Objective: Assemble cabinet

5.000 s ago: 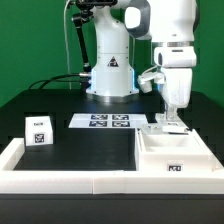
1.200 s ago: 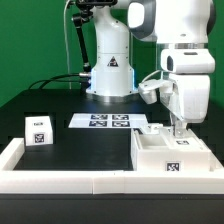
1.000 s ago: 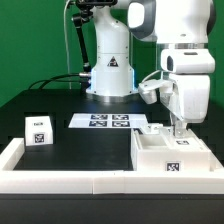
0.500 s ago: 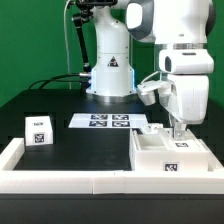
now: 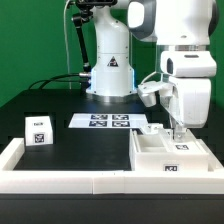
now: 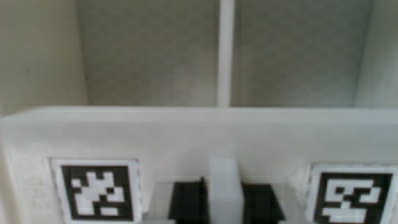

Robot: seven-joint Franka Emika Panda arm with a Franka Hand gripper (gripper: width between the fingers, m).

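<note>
End effector (image 5: 178,134) clamped on ridge of tagged cabinet (image 5: 150,160) panel, at exterior view's right; cube (image 5: 38,129) sits well apart on surface (image 5: 90,150).

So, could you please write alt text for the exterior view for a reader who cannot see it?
A white robot arm reaches down with its gripper over a white cabinet on a black table, on the exterior view's right. A small tagged white cube stands at the left, the marker board between them.
</note>
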